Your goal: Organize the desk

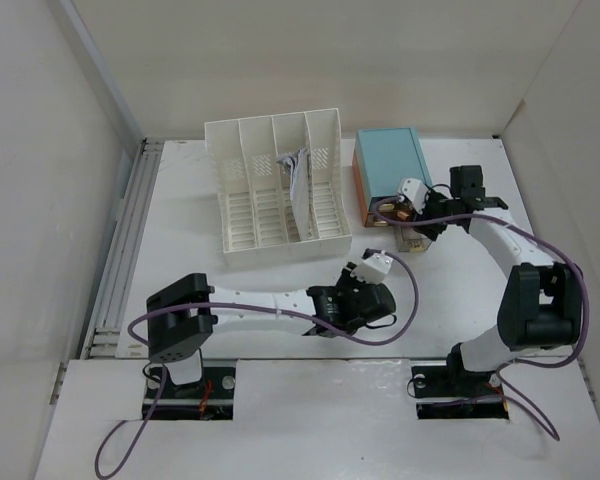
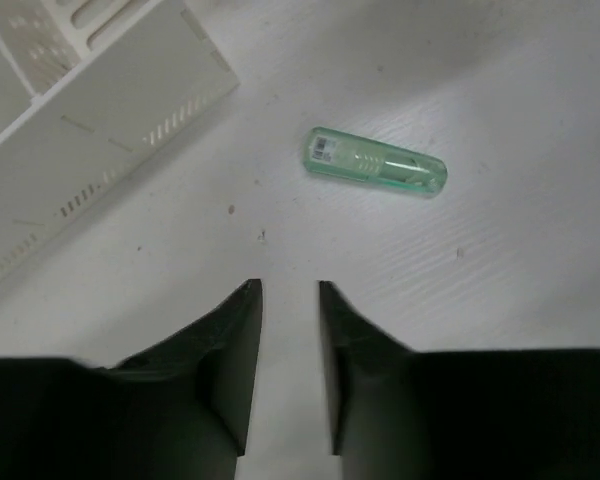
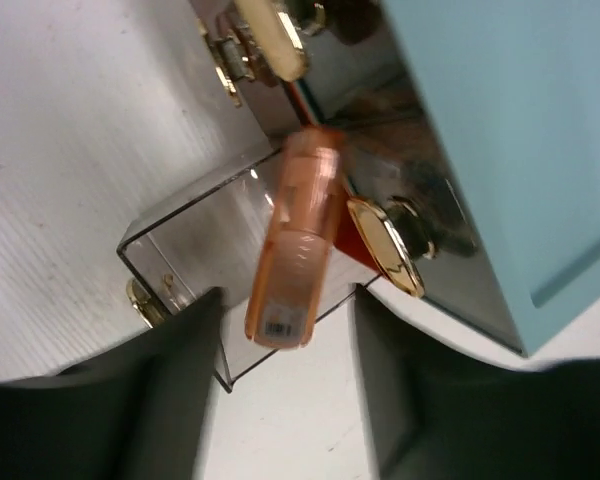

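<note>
Tabletop (image 1: 450,290) lies flat between the walls, long axis left to right, with open room at its middle. Left claw (image 2: 290,290), narrow and empty, hovers short of a green stick (image 2: 375,168) lying crosswise. Right claw (image 3: 287,300) gapes wide around a blurred orange stick (image 3: 295,230) over a clear drawer (image 3: 180,240); whether they touch is unclear.

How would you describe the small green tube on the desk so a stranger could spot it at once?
Find the white slotted file rack on the desk. Near its corner a small round-ended tube lies flat, alone. It is clear green, unlike the orange tube over at the drawers.
</note>
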Tool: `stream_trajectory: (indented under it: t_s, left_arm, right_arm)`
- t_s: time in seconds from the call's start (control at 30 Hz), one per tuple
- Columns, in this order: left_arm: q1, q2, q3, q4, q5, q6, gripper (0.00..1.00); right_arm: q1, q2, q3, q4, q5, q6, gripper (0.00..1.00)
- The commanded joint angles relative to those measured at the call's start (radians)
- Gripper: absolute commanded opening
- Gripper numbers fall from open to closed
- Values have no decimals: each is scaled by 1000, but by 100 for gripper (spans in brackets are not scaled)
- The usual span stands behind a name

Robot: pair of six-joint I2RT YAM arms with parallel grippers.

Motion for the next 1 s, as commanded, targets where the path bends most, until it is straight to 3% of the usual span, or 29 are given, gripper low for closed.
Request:
stream_trajectory:
  t_s: [0.0,0.03,0.13,0.23,0.27,0.3,0.33,0.37,0.4,0.43,0.47,0.5,0.53,0.57,0.63,0.67,0.7,0.8,0.97]
  left_arm:
    - [3,-43,25,-58,-144,35,33]
    - [3,-66,16,-81,-174,24,73]
    - [-8,-108,-7,-93,-198,-40,87]
    - [-35,-203,-73,-63,-209,-74,86]
    - [-45,-274,-101,-3,-176,-74,82]
    - [-54,-314,-162,31,-153,-74,66]
    - [-54,-357,-196,63,-123,-74,51]
    - [-54,-400,-230,97,-99,-74,34]
    - [-54,-492,-300,155,-64,-83,17]
    - [-54,-537,-331,178,-63,-83,0]
    - [-54,-580,-360,189,-51,-103,0]
    - [-54,-662,-385,210,-34,-112,0]
    - [-54,-701,-433,220,-34,-112,0]
    - [-54,-738,-457,230,-25,-112,0]
    - [-54,-822,-512,240,-25,-141,0]
    - [-54,-844,-526,240,-25,-155,0]
    - [-54,-861,-538,240,-25,-166,0]
    - [-54,-893,-564,230,-25,-218,0]
    - [-54,-912,-595,200,-71,-351,0]
  right_arm:
    - [10,0,46,60,19,41,68]
    - [10,-15,46,60,19,41,73]
    - [19,-50,46,32,-8,41,74]
    - [67,-116,8,-9,-27,29,74]
    - [67,-192,-23,0,-44,29,74]
    - [103,-237,-50,14,-44,29,71]
    - [126,-283,-79,47,-44,29,36]
    - [154,-329,-139,85,-6,77,7]
    - [183,-416,-164,98,15,78,0]
    - [227,-458,-188,118,15,90,0]
    - [255,-493,-216,138,25,175,0]
    - [283,-541,-253,138,25,207,17]
    - [319,-552,-253,118,-9,234,51]
    - [320,-552,-253,82,-46,289,100]
    - [320,-520,-253,55,-136,421,100]
    - [329,-494,-253,67,-162,467,44]
    - [350,-463,-241,67,-162,528,0]
    - [473,-356,-195,89,47,634,0]
    - [570,-186,-109,38,219,670,0]
